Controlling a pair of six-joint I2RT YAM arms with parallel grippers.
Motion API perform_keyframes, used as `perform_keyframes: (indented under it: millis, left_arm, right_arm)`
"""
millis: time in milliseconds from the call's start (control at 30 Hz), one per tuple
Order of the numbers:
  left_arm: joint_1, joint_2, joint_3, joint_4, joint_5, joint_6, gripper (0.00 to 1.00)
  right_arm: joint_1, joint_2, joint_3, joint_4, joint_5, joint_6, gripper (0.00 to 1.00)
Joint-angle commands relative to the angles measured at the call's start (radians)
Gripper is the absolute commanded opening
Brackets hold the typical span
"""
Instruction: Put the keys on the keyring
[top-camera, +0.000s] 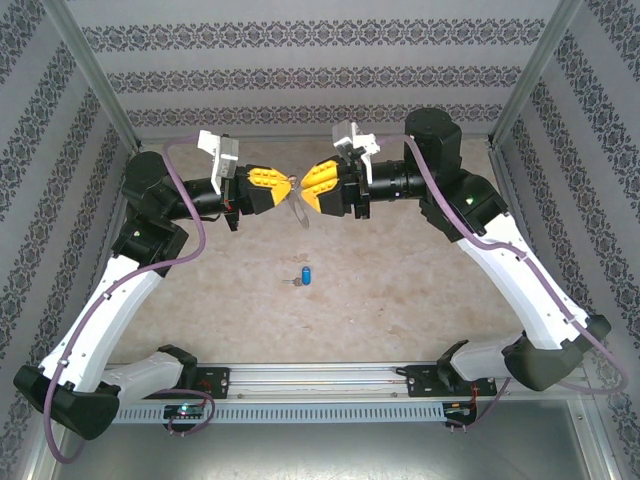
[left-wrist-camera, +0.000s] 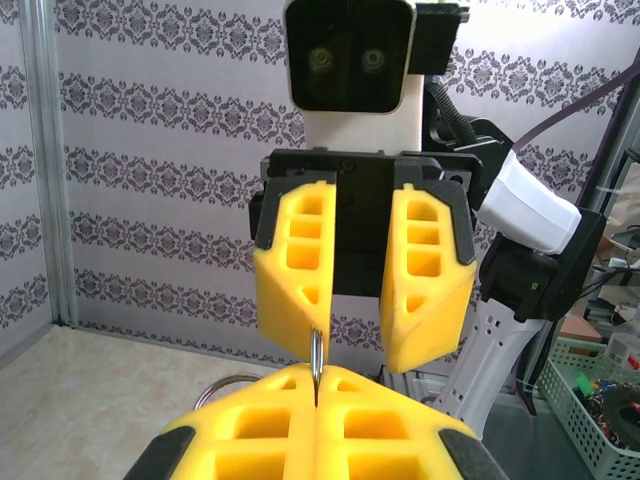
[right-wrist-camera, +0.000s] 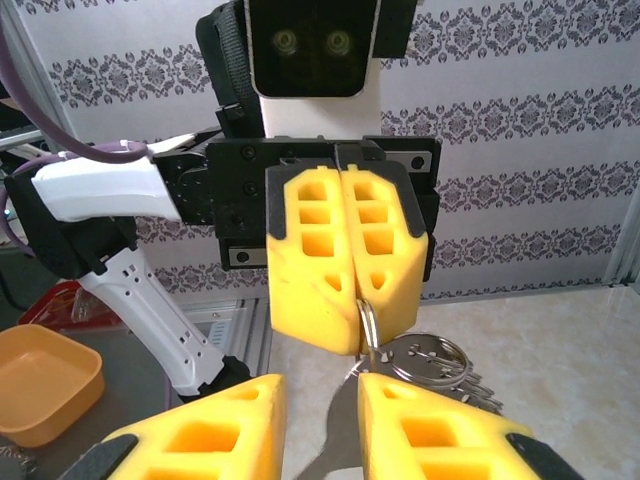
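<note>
beige table (top-camera: 400, 290): the key (top-camera: 306, 275) lies on it near the middle, in front of both bases.
left arm (top-camera: 110, 300): elbow out to the side, forearm reaching in level, wrist aimed at the other wrist.
right arm (top-camera: 520, 270): mirror pose, wrist level, nose to nose with the left.
left gripper (right-wrist-camera: 352, 330): jaws fully closed, pinching the thin loop at the top of the keyring (right-wrist-camera: 340, 440).
right gripper (left-wrist-camera: 362, 345): jaws part way apart, just short of the same loop. there is a gap on at least one side, so no clamp as far as i can see.
keyring: in mid-air between the two grippers, above the table. it looks thin, flat, stiff, light and slick, so it will likely swivel in a single pinch. best taken across the flat faces at a plain end, away from the rings.
wire rings (right-wrist-camera: 432, 358): hang loose off one side of the keyring. probably springy and easy to bend, so leave them unclamped.
key: well apart from both grippers. tiny and light, so it will likely skid. take it by the blue plastic head and leave the metal end free for threading.
</note>
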Motion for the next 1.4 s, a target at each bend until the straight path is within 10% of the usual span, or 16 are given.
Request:
perform_keyframes:
  millis: [0,300,500,700,933,1367]
  left_arm:
    - [-0.001,-0.011,-0.005,0.08,0.025,-0.025,0.0]
    - [-0.001,-0.014,-0.013,0.082,0.023,-0.023,0.0]
    - [-0.002,-0.009,-0.013,0.086,0.02,-0.02,0.0]
    - [-0.001,-0.019,-0.01,-0.006,-0.004,0.059,0.0]
    - [-0.003,-0.027,0.091,-0.486,-0.122,0.427,0.49]
    - [-0.018,-0.029,0.13,-0.614,-0.188,0.573,0.27]
  right_arm:
    - [0.012,0.022,0.028,0.037,-0.029,0.012,0.27]
    - [0.022,0.057,0.052,0.068,-0.044,0.027,0.26]
    - [0.025,0.064,0.065,0.042,-0.048,0.014,0.0]
    - [0.025,0.07,0.134,-0.109,0.031,-0.101,0.0]
    - [0.061,0.198,0.456,-0.654,0.29,-0.444,0.0]
    - [0.151,0.344,0.689,-0.954,0.534,-0.552,0.0]
